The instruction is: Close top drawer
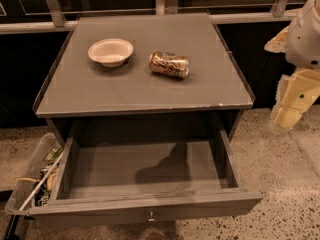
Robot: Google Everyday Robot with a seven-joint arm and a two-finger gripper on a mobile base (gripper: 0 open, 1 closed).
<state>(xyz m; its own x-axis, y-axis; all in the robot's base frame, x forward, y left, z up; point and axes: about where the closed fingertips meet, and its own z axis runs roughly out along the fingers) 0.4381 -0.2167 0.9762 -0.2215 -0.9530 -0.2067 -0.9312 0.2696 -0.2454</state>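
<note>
**One drawer wide open, gripper off to its right**

Camera view: the top drawer [145, 206] stood far out of the grey cabinet [150, 91]. Its empty inside faced up, and its front panel ran along the bottom of the frame, on the side nearest the camera. The small round knob [151, 216] sat at the middle of that panel, close to the frame's lower edge. The drawer's long axis ran left to right, so its travel into the cabinet ran away from the camera.

The gripper [292, 101] hung at the right edge of the view, beside the cabinet's right front corner and above the speckled floor, well apart from the drawer. From there the front panel lay to the left and lower in the frame. As I judged it, a closing push would require the gripper to come round in front of that panel and press toward the cabinet.

A white bowl [110, 51] and a can [169, 64] lying on its side rested on the cabinet top, out of the drawer's path.

The frame edge cut off part of the gripper, but it was open. Whatever sat below the top drawer was out of view. A clear bin [30, 179] at the left was partly hidden behind the drawer's side.
</note>
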